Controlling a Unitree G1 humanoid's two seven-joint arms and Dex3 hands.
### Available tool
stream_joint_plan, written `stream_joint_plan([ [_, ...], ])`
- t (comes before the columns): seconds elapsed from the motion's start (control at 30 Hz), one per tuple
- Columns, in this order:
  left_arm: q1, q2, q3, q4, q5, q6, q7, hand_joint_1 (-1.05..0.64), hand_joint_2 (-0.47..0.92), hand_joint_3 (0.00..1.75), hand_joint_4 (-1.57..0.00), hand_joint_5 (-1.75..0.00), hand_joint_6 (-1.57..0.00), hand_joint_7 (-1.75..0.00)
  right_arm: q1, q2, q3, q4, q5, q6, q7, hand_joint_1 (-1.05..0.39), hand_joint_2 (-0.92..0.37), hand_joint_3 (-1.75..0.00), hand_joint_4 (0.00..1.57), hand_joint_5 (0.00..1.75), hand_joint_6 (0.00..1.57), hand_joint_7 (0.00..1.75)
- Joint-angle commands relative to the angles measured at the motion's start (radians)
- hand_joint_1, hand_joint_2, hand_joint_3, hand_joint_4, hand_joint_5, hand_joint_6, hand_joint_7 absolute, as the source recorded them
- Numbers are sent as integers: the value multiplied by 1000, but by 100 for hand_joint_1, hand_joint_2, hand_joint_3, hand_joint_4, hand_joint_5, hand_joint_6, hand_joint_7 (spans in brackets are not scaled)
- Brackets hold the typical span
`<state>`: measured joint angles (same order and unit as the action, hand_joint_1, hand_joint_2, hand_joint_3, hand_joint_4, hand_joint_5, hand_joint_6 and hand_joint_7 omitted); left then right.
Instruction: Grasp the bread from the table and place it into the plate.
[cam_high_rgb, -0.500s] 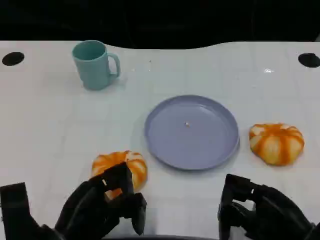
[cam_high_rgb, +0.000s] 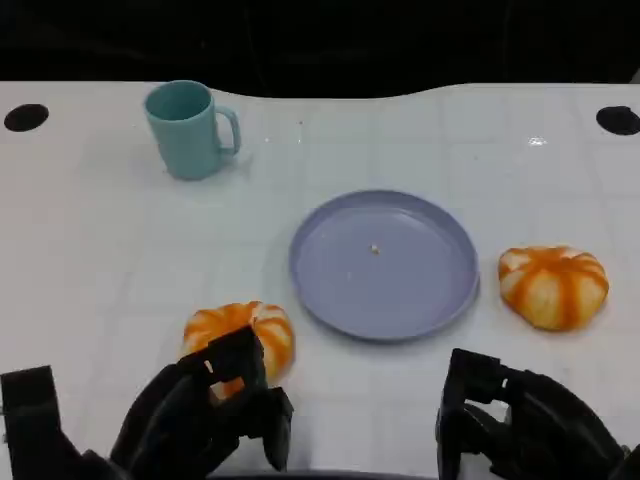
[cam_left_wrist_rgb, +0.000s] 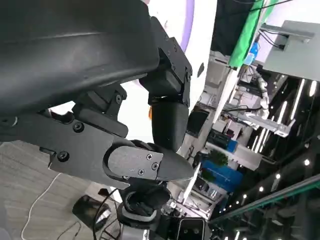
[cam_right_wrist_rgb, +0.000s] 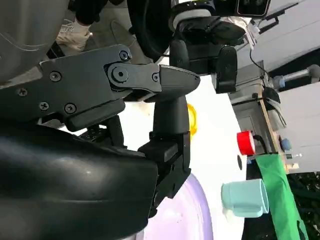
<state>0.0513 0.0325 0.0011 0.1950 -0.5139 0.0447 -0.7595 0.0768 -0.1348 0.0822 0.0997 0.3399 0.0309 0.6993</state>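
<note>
Left hand (cam_high_rgb: 205, 415) at the table's near edge, fingers closed and empty, just in front of the bread (cam_high_rgb: 240, 335) — not yet grasped. Best to open, close around the bun's sides, lift, then carry to the plate (cam_high_rgb: 325, 290) mid-table. Right hand (cam_high_rgb: 510, 420) empty too.

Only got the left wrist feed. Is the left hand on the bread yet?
Observer: Not gripping. The head view has the left hand low in front of the left bread, fingers closed and overlapping its near edge.
Operator: Any other bread out there?
Observer: Yes, a right bread lies on the table just right of the plate, ahead of the right hand.
</note>
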Motion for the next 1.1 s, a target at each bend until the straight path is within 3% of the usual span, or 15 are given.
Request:
stream_joint_plan([
  [0.03, -15, 7, 13, 4, 6, -19, -9, -67, 92, 20, -84, -175, -61, -175, -5, -12, -10, 1, 0, 3, -2, -50, -92, -41, 58, 175, 44, 166],
  [0.2, -14, 9, 17, -18, 39, -74, 19, -67, 92, 21, -75, -175, -55, -166, -6, -10, -12, 0, 5, 7, -1, -50, -92, -41, 58, 175, 44, 166],
  [0.37, -18, 22, 31, -64, 88, -134, 64, -67, 92, 19, -57, -168, -62, -121, -3, -8, -11, -1, 0, 0, -4, -50, -92, -41, 59, 175, 45, 165],
  [0.43, -20, 36, 33, -87, 139, -180, 92, -71, 92, 21, -57, -157, -63, -104, -3, -8, -12, -3, 1, -2, -3, -50, -92, -41, 59, 175, 45, 165],
  [0.53, -32, 79, 25, -99, 266, -301, 130, -73, 92, 27, -54, -133, -61, -63, -2, -8, -11, -4, 0, -5, -2, -49, -92, -41, 59, 175, 45, 165],
  [0.7, -50, 136, 18, -120, 408, -399, 197, -72, 92, 20, -50, -92, -59, -15, -1, -7, -10, -2, 4, -4, 2, -49, -92, -41, 59, 175, 45, 165],
  [0.93, -50, 266, -15, -274, 756, -385, 338, -77, 92, 14, -32, -63, -42, 0, 2, -9, -10, -2, 6, -10, 10, -48, -92, -43, 60, 175, 45, 165],
  [1.1, -65, 333, -42, -341, 966, -353, 410, -76, 92, 11, -31, -38, -34, 0, 2, -11, -9, -2, 6, -7, 12, -48, -92, -43, 60, 175, 45, 165],
])
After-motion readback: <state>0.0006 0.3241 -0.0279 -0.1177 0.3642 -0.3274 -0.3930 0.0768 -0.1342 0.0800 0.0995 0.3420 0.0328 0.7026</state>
